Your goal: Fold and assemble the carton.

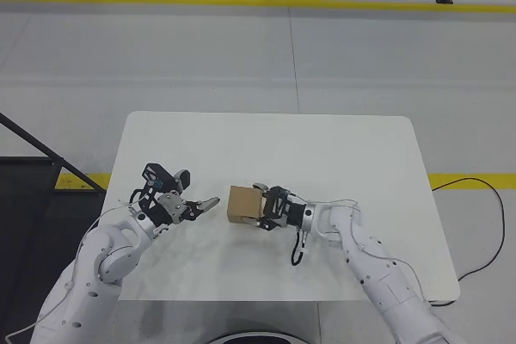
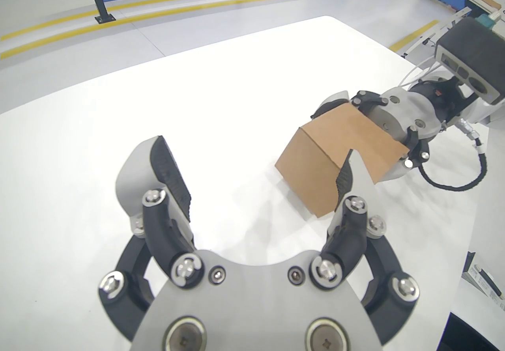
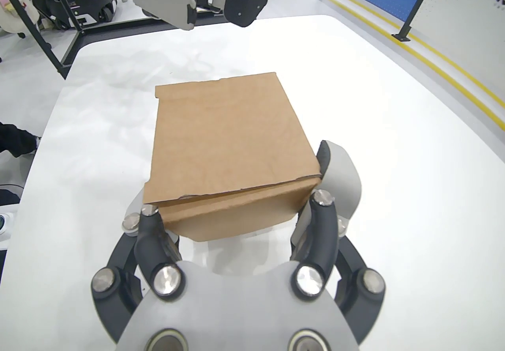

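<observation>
My right fingers (image 3: 341,171) pinch 1 end of the carton (image 3: 225,131), a boxy, matte brown corrugated card shape held tilted at mid table (image 1: 353,155). My left fingers (image 2: 170,171) are spread and empty, near its free end, pointing at it. I judge the left does the next fold.

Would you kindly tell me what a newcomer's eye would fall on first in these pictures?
The brown carton stands out first, near the middle of the white table. The right gripper clamps one end of it, with a finger on either side. The left gripper is open and points toward the carton's other end, with a gap between them.
</observation>
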Tool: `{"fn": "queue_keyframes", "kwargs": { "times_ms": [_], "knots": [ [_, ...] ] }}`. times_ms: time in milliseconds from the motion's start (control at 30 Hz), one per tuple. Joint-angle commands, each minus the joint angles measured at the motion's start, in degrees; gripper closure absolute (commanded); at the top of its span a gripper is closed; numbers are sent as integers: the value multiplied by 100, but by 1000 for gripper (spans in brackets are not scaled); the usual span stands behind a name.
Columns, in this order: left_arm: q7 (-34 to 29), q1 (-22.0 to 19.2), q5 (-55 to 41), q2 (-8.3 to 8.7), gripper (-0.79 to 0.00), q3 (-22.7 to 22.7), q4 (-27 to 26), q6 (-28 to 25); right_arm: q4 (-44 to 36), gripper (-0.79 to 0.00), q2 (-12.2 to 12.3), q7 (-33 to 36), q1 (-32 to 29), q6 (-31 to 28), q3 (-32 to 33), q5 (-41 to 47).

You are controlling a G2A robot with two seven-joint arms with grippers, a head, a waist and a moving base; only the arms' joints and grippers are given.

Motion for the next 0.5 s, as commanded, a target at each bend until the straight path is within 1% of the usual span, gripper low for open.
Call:
{"fn": "queue_keyframes", "kwargs": {
  "times_ms": [0, 133, 267, 333, 400, 433, 467],
  "knots": [
    [0, 0, 0, 0, -785, 0, 0, 0, -189, -379, 69, 57, -113, 10, 211, 44],
    [0, 0, 0, 0, -785, 0, 0, 0, -577, -376, 191, 225, -326, -6, 621, 212],
    [0, 0, 0, 0, -785, 0, 0, 0, -976, -329, 284, 412, -481, -97, 958, 444],
    [0, 0, 0, 0, -785, 0, 0, 0, -1162, -280, 321, 493, -548, -151, 1094, 570],
    [0, 0, 0, 0, -785, 0, 0, 0, -1328, -182, 354, 575, -606, -195, 1216, 696],
    [0, 0, 0, 0, -785, 0, 0, 0, -1404, -145, 368, 638, -637, -214, 1259, 741],
    [0, 0, 0, 0, -785, 0, 0, 0, -1484, -132, 382, 721, -663, -192, 1303, 765]
  ]
}}
